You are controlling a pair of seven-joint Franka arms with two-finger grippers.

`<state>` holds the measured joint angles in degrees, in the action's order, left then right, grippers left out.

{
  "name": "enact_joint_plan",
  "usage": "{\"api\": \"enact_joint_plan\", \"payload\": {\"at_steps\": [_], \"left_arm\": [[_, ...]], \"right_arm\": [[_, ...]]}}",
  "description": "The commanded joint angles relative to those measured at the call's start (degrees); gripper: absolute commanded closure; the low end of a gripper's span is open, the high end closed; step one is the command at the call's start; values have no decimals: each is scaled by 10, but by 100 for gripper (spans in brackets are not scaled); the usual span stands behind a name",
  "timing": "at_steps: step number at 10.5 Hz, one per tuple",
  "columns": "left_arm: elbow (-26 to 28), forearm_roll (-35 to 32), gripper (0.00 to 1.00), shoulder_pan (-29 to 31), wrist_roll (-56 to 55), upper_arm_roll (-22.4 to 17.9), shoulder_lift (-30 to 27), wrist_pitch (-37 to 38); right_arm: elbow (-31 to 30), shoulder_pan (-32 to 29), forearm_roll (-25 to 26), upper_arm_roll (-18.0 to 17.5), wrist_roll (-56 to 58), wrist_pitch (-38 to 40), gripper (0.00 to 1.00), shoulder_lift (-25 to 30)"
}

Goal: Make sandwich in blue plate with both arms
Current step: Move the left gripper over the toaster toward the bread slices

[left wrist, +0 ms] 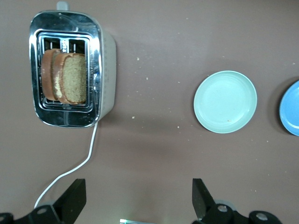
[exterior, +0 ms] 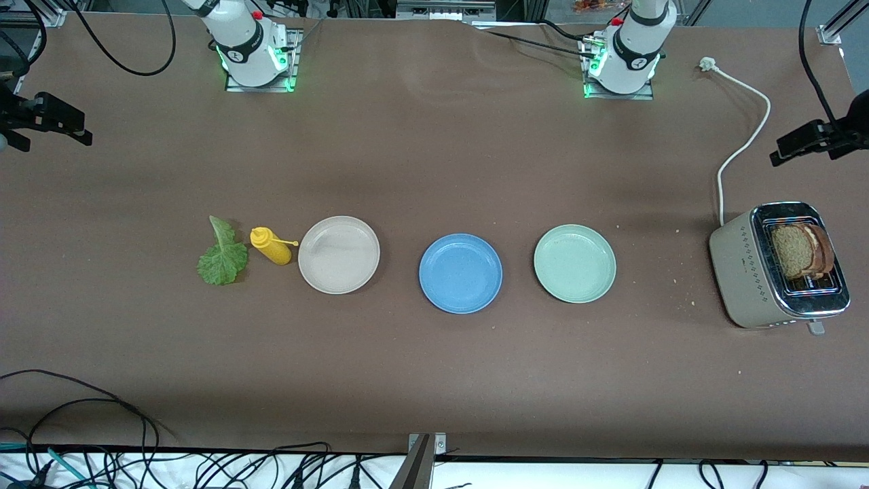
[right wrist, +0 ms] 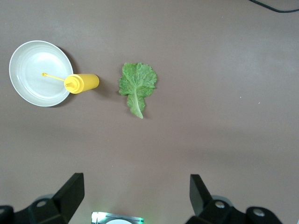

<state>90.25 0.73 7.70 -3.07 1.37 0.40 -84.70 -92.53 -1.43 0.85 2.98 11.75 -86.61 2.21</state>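
Front view is showing you the blue plate (exterior: 460,273) sitting bare between the beige plate (exterior: 339,255) and the green plate (exterior: 574,263), so nothing of the sandwich is built yet. Both toast slices (exterior: 803,250) are standing in the toaster (exterior: 747,272) at the left arm's end of the table, and the lettuce leaf (exterior: 223,255) is lying beside the yellow mustard bottle (exterior: 271,246) at the right arm's end.

You are seeing the left gripper (left wrist: 139,198) hanging wide open, holding nothing, high over the table near the toaster; the right gripper (right wrist: 136,195) is hanging just as wide over the table near the leaf.

Watch for these slips (judging only from the layout): the slices are leaning together, so the fingers could be dragging both out at once; the leaf is lying flat and thin, so a pinch may be missing it; and the similar plates are inviting a drop in the wrong one.
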Motion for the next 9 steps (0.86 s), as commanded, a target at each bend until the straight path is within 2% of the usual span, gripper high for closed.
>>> {"api": "enact_joint_plan", "payload": {"at_steps": [1, 2, 6, 8, 9], "left_arm": [[-17, -75, 0, 14, 10, 7, 62, -18], [-17, -98, 0, 12, 11, 7, 74, -19], [-18, -101, 0, 18, 11, 5, 115, -19], [-19, -93, 0, 53, 16, 7, 134, -22], [-19, -92, 0, 57, 46, 6, 144, -47]], "right_arm": [[13, -4, -1, -3, -1, 12, 0, -3], [13, -4, -1, -3, -1, 12, 0, -3], [13, -4, -1, -3, -1, 12, 0, -3], [13, -4, -1, -3, -1, 12, 0, -3], [12, -4, -1, -3, -1, 12, 0, -3]]}}
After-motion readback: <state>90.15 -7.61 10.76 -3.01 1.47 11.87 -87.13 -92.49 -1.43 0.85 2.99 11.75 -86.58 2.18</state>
